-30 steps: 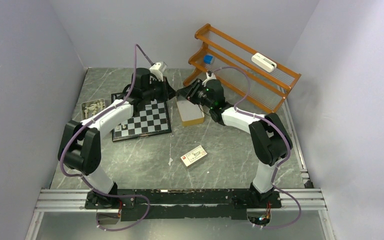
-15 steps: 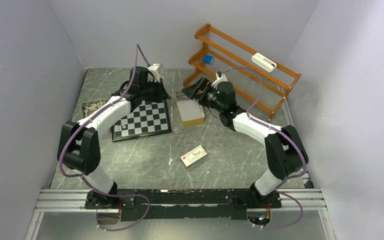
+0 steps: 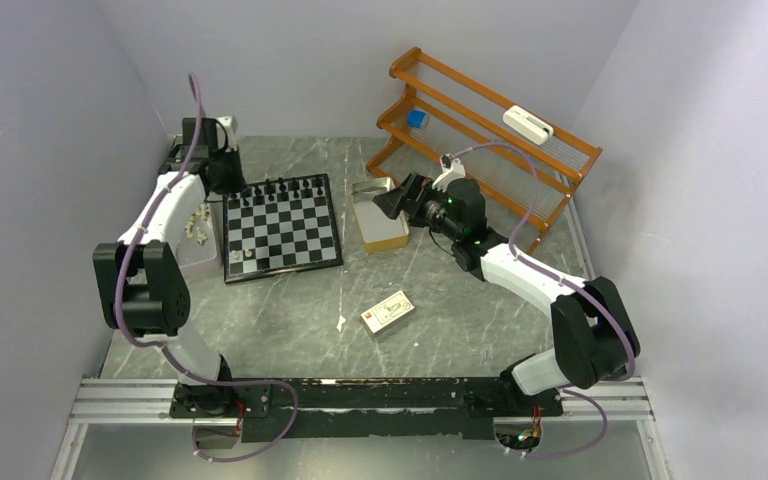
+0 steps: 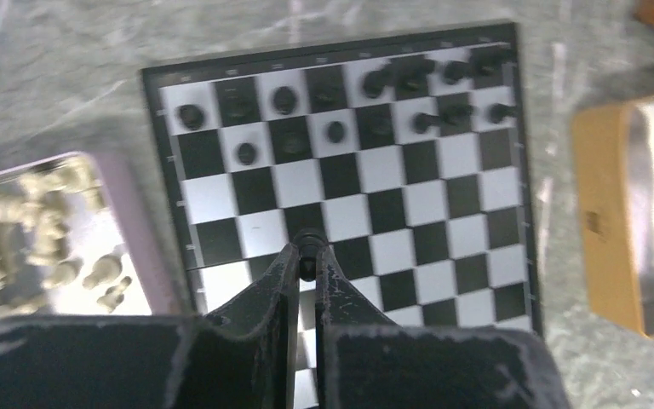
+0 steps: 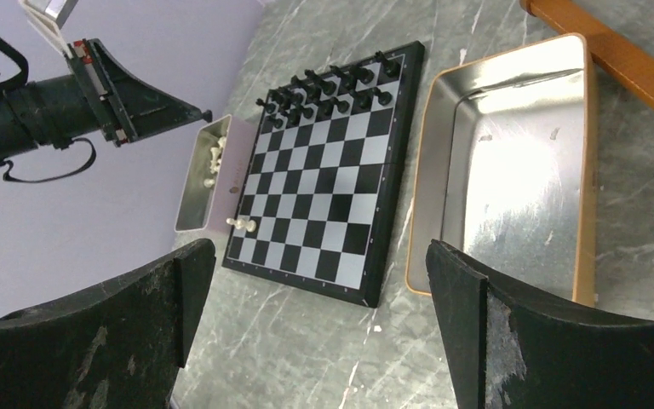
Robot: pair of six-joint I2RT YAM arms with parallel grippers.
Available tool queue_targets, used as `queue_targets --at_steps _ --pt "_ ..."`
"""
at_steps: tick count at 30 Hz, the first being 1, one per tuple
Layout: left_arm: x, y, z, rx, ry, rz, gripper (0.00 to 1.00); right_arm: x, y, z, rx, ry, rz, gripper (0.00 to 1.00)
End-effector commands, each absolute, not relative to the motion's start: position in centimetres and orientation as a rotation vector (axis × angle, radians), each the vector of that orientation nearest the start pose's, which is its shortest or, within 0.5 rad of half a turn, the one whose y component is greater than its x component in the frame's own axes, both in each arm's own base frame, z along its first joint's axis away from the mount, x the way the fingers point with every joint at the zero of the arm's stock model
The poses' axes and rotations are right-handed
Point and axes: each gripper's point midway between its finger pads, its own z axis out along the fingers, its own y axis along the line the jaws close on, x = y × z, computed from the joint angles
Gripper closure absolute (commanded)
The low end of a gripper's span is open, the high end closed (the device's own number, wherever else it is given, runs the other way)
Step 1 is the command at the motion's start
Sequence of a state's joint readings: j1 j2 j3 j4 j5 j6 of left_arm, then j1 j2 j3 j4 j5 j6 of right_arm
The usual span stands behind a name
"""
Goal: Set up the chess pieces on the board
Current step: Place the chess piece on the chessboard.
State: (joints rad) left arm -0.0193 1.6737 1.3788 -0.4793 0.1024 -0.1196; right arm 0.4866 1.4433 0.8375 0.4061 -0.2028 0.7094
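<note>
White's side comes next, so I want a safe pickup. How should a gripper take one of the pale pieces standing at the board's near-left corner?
Take a pale piece by its upper half, coming straight down with the jaws barely parted. It appears upright, smaller than one square of the board, with a second pale piece close beside it, so a sideways approach would likely topple one.

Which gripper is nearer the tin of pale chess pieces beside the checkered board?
Left. The left gripper hangs near the far end of the pale-piece tin; the right gripper is across the checkered board, over the tan-sided metal box.
</note>
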Motion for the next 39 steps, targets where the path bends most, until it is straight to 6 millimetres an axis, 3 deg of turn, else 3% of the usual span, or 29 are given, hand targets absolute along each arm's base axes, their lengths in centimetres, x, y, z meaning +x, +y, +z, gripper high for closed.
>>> queue_targets --at_steps 1,13,18,30,39 --pt "45.0 1.8 14.0 -0.162 2.423 -0.049 0.95 36.9 26.5 21.1 0.017 1.861 1.022 0.00" --pt "48.4 4.0 10.2 -0.177 2.506 0.026 0.95 37.1 26.6 20.8 -0.004 1.877 1.002 0.00" --pt "48.6 4.8 9.0 -0.192 2.525 0.064 0.95 37.2 26.6 20.8 -0.010 1.877 0.997 0.00" --pt "49.4 4.6 7.1 -0.176 2.548 0.036 0.95 37.4 26.7 20.6 -0.017 1.884 0.989 0.00" --pt "50.0 5.0 6.6 -0.177 2.550 0.060 0.95 37.4 26.5 20.7 -0.018 1.885 0.972 0.00"
